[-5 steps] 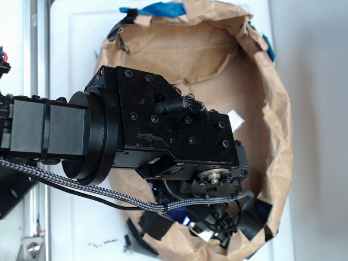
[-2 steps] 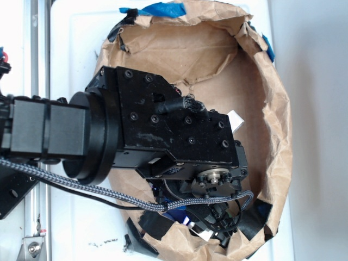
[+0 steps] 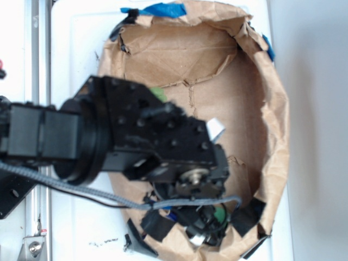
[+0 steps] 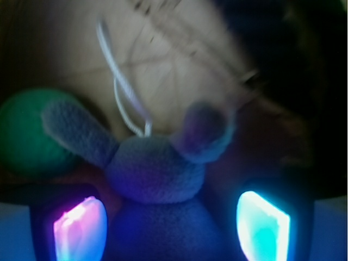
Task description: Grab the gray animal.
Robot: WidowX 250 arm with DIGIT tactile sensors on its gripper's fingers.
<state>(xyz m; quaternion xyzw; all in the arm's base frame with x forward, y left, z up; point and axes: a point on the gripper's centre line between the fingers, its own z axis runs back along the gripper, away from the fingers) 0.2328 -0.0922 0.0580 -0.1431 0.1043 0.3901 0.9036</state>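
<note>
**Gray plush between the fingers, grip unconfirmed**

Across the wrist view from left to right: one round green ball (image 4: 24, 133) at 9 o'clock, its right edge hidden behind one long floppy ear of the gray animal (image 4: 149, 168). One thin white string (image 4: 122, 89) loops up from the top of the toy's head toward 12 o'clock. A second ear curls up at roughly 1 o'clock of the head. Two glowing fingertips (image 4: 80, 227) sit at 7 and 5 o'clock of the frame, one on each side of the plush body. The gripper (image 4: 171, 223) stands fairly wide, flanking the toy; whether the pads touch the fabric I cannot tell, as the view is blurred.

Exterior view: one black arm enters from 9 o'clock and reaches over one brown paper-lined bin (image 3: 274, 109). The toy itself is hidden under the wrist. A scrap of green shows at about 11 o'clock of the wrist block, too small to identify.

Judgement on the step: the body looks centred between the fingers, so closing squarely on the torso should work best. Catching only an ear or the string would likely slip. Plush compresses, so close fully before lifting, and keep clear of the ball.

Count: one gray animal, one ball, one string loop, two fingertips.
</note>
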